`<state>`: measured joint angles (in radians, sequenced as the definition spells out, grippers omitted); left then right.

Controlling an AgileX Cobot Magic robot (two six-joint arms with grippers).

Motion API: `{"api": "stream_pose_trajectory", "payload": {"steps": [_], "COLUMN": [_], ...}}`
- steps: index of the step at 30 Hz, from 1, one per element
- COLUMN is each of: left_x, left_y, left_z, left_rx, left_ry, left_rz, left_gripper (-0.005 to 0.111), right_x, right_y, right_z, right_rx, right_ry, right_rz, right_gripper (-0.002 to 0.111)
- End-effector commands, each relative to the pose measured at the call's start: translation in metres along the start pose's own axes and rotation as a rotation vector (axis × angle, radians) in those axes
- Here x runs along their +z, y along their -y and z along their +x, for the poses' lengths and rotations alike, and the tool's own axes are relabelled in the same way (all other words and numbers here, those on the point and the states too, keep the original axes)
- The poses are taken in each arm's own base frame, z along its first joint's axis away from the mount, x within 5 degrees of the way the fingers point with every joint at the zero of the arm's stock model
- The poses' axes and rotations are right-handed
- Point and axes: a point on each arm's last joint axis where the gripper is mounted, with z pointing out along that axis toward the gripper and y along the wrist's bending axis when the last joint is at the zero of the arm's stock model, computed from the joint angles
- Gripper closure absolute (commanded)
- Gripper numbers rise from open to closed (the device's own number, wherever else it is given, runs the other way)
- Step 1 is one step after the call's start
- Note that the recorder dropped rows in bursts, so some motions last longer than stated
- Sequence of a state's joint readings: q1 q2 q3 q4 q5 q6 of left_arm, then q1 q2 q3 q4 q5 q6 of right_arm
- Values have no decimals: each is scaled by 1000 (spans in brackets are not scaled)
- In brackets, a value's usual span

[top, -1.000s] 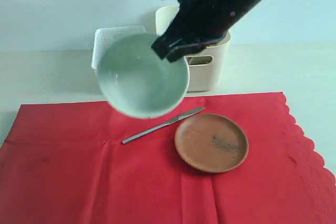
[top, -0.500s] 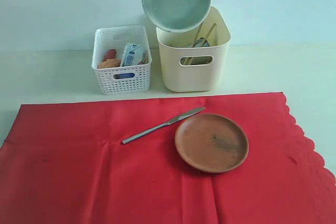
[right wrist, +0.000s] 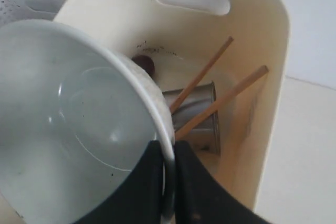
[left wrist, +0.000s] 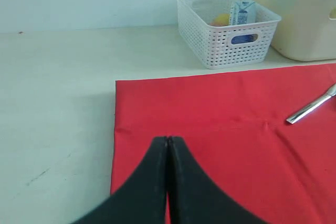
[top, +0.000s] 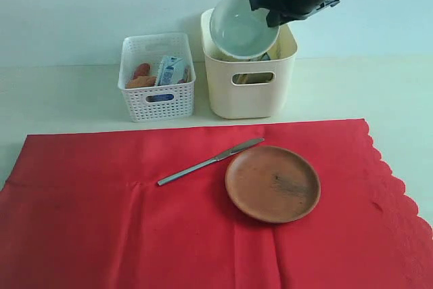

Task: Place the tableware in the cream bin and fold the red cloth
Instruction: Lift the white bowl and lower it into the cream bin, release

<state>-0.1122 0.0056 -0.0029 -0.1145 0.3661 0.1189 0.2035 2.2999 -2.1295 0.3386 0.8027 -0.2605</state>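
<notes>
My right gripper [top: 272, 11] is shut on the rim of the pale white-green bowl [top: 238, 26], holding it tilted in the mouth of the cream bin [top: 250, 93]. In the right wrist view the gripper [right wrist: 169, 148] pinches that rim of the bowl [right wrist: 68, 124]; below lie the steel cup [right wrist: 202, 119], two wooden chopsticks [right wrist: 220, 100] and the dark spoon's tip [right wrist: 144, 64]. The silver knife [top: 210, 161] and brown plate [top: 272, 183] rest on the red cloth [top: 101, 228]. My left gripper [left wrist: 168, 141] is shut and empty above the cloth's corner [left wrist: 210, 108].
A white lattice basket [top: 157, 96] with food and a milk carton [top: 170, 70] stands left of the cream bin. Pale tabletop [top: 61, 99] surrounds the cloth. The cloth's scalloped edge [top: 396, 181] runs along the right side.
The right arm carried the bowl back from over the cloth, then lowered it into the mouth of the cream bin. Knife and plate have not moved.
</notes>
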Motion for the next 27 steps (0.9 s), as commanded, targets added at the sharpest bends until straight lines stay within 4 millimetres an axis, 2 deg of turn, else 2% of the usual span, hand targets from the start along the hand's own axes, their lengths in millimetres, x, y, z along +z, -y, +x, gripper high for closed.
{"api": "stream_pose_trajectory", "payload": {"steps": [1,9,16,20,27], "left_x": [0,0,0,0,0], "left_y": [0,0,0,0,0], "left_z": [0,0,0,0,0], "left_rx": [-1,-1,-1,-1,-1], "left_ry": [12,12,12,12,12], "left_rz": [-4,-4,-4,-4,-4], "left_gripper": [107,107,107,107,107], "right_x": [14,28,22,6,-46], "right_y": [4,13,14,10,-4], "right_z": [4,14,14,5,-14], "right_rx": [17,7,18,32,23], "right_ry": [-35,-95,-111,-85,-56], "right_rz": [-17,37,68,65,54], "right_gripper": [108,106,73,62,62]}}
